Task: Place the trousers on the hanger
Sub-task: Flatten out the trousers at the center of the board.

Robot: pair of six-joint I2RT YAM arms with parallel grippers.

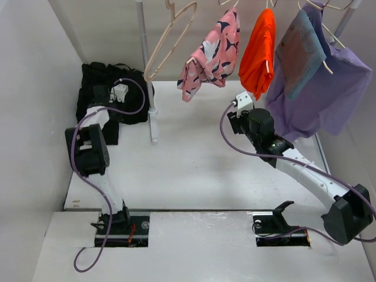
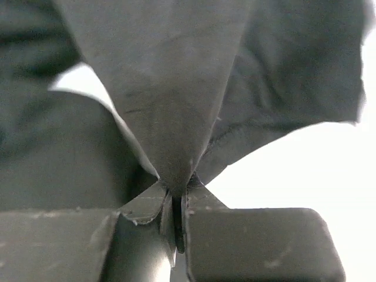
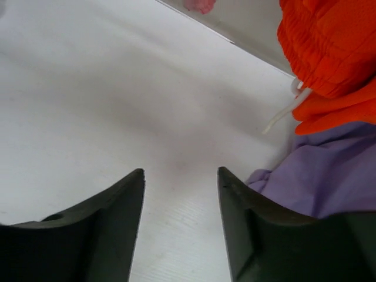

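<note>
The black trousers (image 1: 130, 100) lie bunched at the far left of the table, by the wall. My left gripper (image 1: 107, 94) is on them and shut on a fold of the trousers (image 2: 170, 106), which rises taut from between the jaws in the left wrist view. The empty pale beige hanger (image 1: 170, 41) hangs from the rail above, just right of the trousers. My right gripper (image 1: 235, 120) is open and empty over the bare table near the purple garment; its gripper (image 3: 181, 176) shows parted jaws with nothing between them.
A white rack pole (image 1: 148, 70) stands on a foot (image 1: 154, 126) beside the trousers. Pink patterned (image 1: 212, 53), orange (image 1: 258, 50) and purple (image 1: 320, 88) garments hang on other hangers at the back right. The orange (image 3: 335, 53) and purple (image 3: 329, 176) cloth are close to my right gripper.
</note>
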